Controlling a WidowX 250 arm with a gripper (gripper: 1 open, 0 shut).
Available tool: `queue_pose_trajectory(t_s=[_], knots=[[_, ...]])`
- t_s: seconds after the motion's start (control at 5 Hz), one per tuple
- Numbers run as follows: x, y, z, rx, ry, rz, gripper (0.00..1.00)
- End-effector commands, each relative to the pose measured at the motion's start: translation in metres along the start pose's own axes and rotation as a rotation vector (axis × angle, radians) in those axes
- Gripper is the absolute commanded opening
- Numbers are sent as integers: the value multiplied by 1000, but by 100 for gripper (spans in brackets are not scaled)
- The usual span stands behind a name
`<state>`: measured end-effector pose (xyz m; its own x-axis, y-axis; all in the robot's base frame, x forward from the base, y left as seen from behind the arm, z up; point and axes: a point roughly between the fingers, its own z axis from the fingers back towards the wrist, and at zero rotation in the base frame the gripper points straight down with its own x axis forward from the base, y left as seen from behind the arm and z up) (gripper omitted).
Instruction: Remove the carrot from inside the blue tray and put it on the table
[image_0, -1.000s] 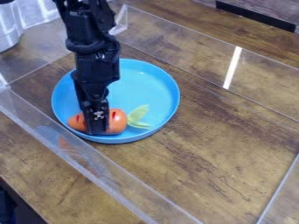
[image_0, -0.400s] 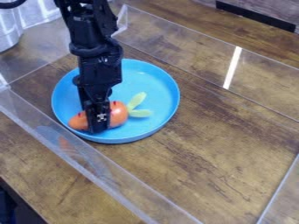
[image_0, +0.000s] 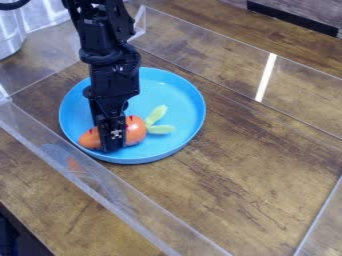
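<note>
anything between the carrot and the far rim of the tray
Nothing but bare blue tray floor. In the camera view the carrot lies at the near left of the tray, under the claw; its green top points toward the middle.

A single black robot arm enters from the top left and descends almost vertically. Its upper links are bulky and jointed, with cabling visible along the side, and they narrow into a straight, boxy wrist section. The gripper points straight down (its long axis close to plumb). The two dark fingers stand side by side, drawn in tight against an orange object clamped between them, which shows on both sides of the fingers. A small pale marking sits on the lower front face of the finger assembly. The fingertips themselves are too dark to make out separately.
</note>
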<state>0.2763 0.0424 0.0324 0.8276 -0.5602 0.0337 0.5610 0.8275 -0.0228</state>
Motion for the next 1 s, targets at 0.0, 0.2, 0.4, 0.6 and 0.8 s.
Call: queue_pose_trajectory(t_s=[0.0,0.2,0.4,0.6,0.8], knots=[[6,11,16,45,-42,7,0],[6,11,18,47,-44,6,0],[7,11,21,51,-48,4,0],[7,10,24,54,-51,2,0],[7,10,27,57,-54,0,0]])
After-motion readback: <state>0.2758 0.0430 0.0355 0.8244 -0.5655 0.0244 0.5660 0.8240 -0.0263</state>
